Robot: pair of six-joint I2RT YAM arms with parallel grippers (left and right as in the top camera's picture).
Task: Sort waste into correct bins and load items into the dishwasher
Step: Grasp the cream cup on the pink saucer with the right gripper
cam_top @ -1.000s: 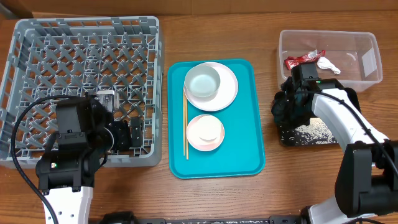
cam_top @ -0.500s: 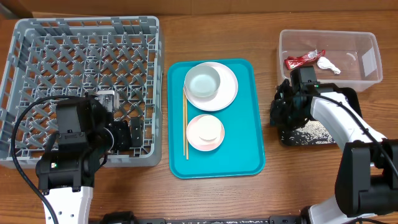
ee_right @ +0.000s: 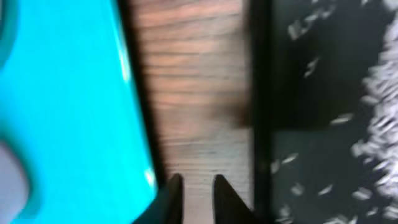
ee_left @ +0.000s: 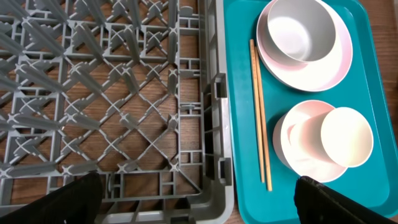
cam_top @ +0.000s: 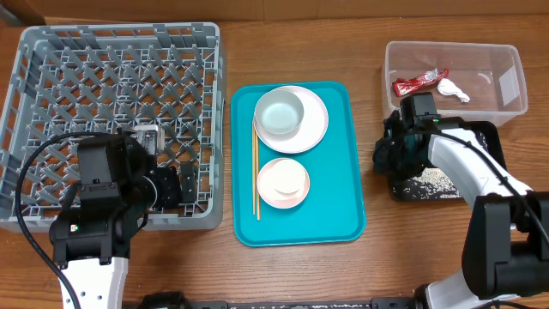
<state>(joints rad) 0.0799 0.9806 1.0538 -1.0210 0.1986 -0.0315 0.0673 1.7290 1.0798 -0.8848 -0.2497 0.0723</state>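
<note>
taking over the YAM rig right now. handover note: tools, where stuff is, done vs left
Left tool: open, empty, over the dish rack, at its corner nearest the teal tray.
Right tool: nearly shut, nothing in it, at the left edge of the black tray.
Waste looks sorted: red wrapper and white scrap in the clear tub, rice on the black tray.
Dishes are all on the teal tray: grey bowl on the plate, cup standing in the pink bowl, chopsticks on the left.
Left to do: load all five; the rack holds nothing.
</note>
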